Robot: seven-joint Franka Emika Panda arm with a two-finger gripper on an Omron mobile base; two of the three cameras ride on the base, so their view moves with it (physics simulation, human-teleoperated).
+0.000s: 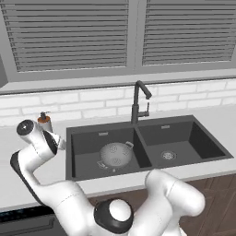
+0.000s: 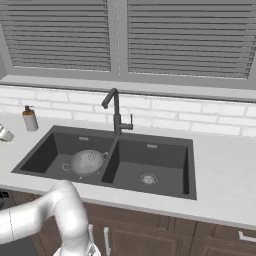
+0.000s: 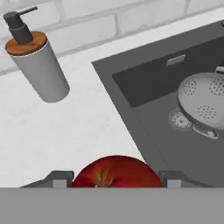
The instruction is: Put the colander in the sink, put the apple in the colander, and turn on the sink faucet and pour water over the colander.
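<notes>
Colander [image 1: 115, 154]: silvery perforated metal w/ dull sheen. Sink [image 1: 198, 138]: matt charcoal, smooth; drains look like bright metal. Sink faucet [image 1: 136, 103]: dark matt metal. Apple [image 3: 116, 172]: glossy red skin (yellowish streaks). Soap dispenser [image 3: 37, 65]: matt grey body, wood-look collar. Desk [image 2: 225, 175]: smooth pale, matt.

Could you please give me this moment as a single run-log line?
colander: in left sink basin | apple: between gripper fingers, over counter left of sink | sink faucet: no water seen | next: apple into colander
</notes>
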